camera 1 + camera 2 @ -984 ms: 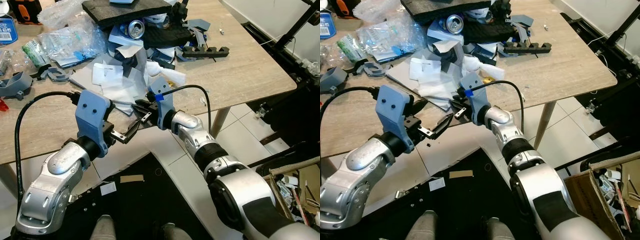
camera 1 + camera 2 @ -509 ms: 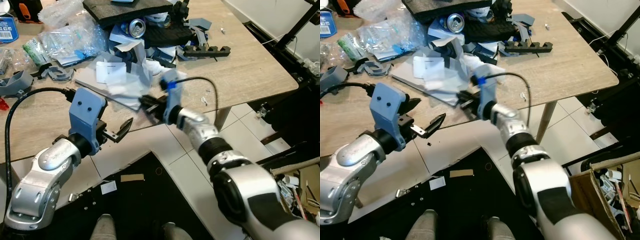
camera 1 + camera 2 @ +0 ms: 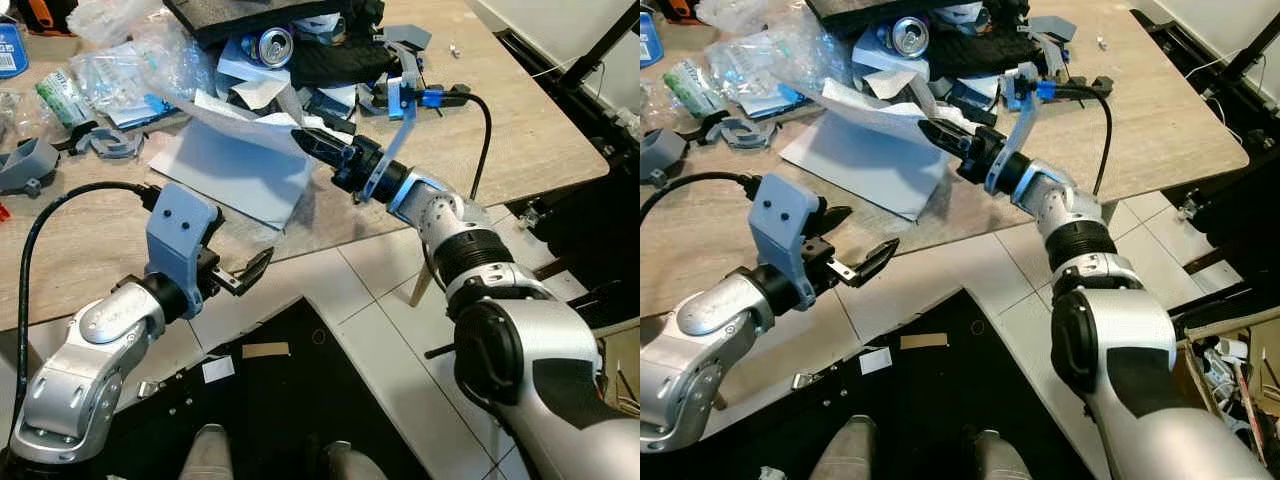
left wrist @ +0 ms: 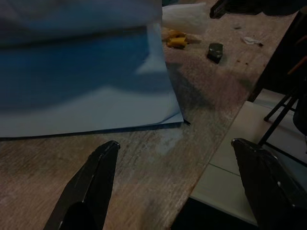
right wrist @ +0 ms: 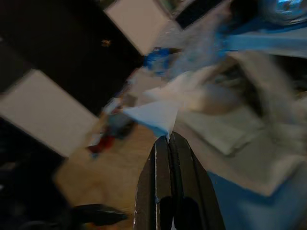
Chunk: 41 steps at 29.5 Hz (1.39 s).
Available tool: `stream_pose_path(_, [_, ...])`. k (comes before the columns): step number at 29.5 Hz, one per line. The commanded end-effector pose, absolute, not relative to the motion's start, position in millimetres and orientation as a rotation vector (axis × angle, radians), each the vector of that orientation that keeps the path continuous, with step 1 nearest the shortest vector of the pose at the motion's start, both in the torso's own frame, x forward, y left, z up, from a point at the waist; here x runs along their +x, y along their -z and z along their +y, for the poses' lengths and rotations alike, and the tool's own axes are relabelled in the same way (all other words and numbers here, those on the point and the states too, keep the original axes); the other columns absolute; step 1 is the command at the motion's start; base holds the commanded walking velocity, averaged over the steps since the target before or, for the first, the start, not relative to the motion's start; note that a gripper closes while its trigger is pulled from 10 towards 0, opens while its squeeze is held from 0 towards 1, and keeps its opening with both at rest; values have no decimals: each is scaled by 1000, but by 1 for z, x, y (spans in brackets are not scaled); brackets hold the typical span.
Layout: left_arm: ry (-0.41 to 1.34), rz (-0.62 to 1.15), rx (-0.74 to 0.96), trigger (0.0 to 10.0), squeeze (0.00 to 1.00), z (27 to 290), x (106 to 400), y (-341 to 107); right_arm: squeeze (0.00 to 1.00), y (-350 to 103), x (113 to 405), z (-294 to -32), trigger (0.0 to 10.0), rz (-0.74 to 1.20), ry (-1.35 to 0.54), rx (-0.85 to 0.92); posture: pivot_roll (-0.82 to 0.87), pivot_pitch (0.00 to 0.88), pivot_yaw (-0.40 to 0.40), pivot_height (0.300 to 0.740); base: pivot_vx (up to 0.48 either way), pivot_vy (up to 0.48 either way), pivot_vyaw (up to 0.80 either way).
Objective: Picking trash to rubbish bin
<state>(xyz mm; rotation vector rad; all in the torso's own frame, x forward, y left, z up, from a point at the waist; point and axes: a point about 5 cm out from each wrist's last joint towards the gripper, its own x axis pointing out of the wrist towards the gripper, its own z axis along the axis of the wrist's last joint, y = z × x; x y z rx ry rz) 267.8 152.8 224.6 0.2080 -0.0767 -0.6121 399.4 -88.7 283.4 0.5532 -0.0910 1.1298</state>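
Table: light wooden tabletop point(image 3: 520, 130), one, carrying the whole litter; the robot stands at its near edge so both arms can reach over it.
Rubbish heap: pile of torn white paper, dark foam strips and clear plastic wrap point(image 3: 300, 70) at the far middle of the table, one heap, too tangled to count its pieces.
Foam slab: one flat black foam slab point(image 3: 260, 12) lying on top of the heap.
Grey sheet: one large pale grey-blue sheet point(image 3: 235, 175) lying flat near the table's front edge, under the raised paper.
Paper in hand: one crumpled white paper sheet point(image 3: 240, 115), the piece of trash being taken; it hangs lifted off the table, stretched leftward from the right gripper, I judge so it comes free of the heap.
Right gripper: right gripper point(image 3: 312, 143), one, its black fingers pressed together on the paper's corner, held out over the table above the grey sheet.
Left gripper: left gripper point(image 3: 240, 272), one, fingers spread wide and holding nothing, waiting just off the table's front edge.
Can: one silver drink can point(image 3: 272, 46) on its side in the heap, open end toward us.
Bin: brown cardboard box of scraps point(image 3: 1230, 390) on the floor to the robot's right, one, likely where the paper is meant to go.
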Motion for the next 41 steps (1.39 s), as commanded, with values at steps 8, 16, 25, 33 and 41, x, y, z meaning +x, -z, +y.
stream_pose_path(8, [620,-69,211,10000,0,151,271,-221,0,-321,385,-108,0,-234,-1352,793,270,284,-124,740,0,0,0])
stream_pose_path(16, [620,-72,211,10000,0,150,271,-222,0,-321,380,-109,0,-228,-1411,748,270,284,-124,740,0,0,0])
stream_pose_path(25, [598,-80,197,10000,0,148,273,-218,0,-350,387,-136,0,-467,-1208,907,253,262,-122,740,0,0,0])
stream_pose_path(33, [594,-84,185,10000,0,147,275,-216,0,-388,386,-170,0,-679,-1087,1058,249,235,-112,740,0,0,0])
stream_pose_path(41, [591,-92,180,10000,0,149,273,-217,0,-421,374,-185,0,-742,-1068,1014,245,204,-98,740,0,0,0])
